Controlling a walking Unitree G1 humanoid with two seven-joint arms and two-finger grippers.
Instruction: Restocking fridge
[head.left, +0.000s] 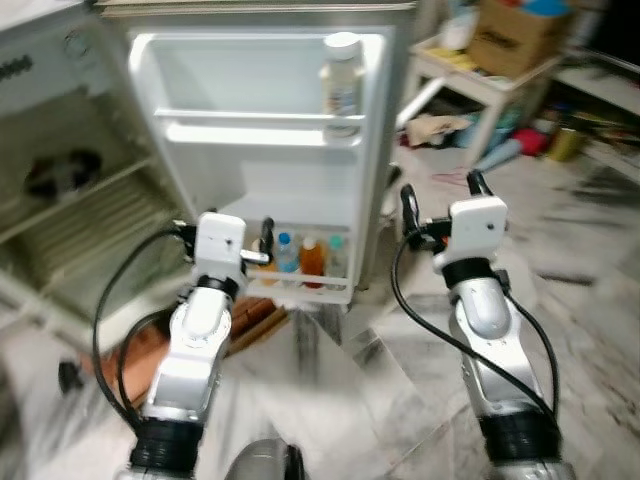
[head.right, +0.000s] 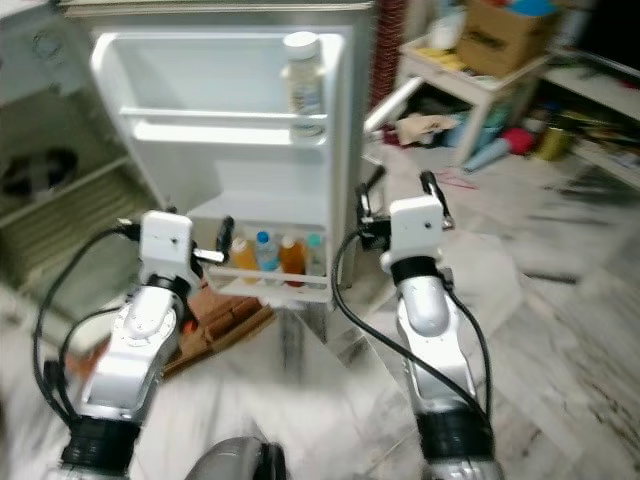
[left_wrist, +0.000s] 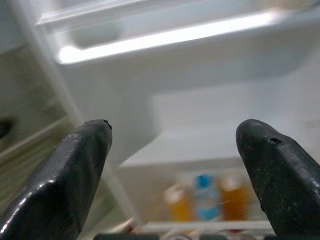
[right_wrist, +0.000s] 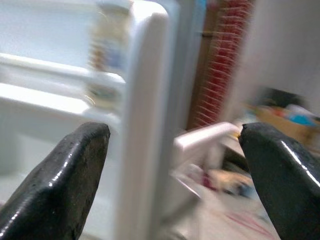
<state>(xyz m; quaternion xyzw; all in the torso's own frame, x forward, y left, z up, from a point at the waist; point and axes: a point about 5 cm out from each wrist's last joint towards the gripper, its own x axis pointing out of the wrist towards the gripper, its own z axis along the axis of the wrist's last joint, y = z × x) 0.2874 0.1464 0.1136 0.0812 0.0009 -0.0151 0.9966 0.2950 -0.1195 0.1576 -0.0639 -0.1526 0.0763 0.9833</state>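
left claw (head.left: 265, 240) spread, empty, right in front of upright small bottles (head.left: 300, 260) in fridge door (head.left: 260, 150) rack | right claw (head.left: 440, 205) spread, empty, past door edge | left arm nearer

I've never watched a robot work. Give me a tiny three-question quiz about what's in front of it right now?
1. True or false: the fridge door stands open.
2. On which door shelf do the small bottles stand: A upper, B lower?
3. Fill in: the left gripper and the right gripper both have their fingers ____.

Key: 1 true; 2 B; 3 open. The tall white bottle stands alone on the upper shelf.
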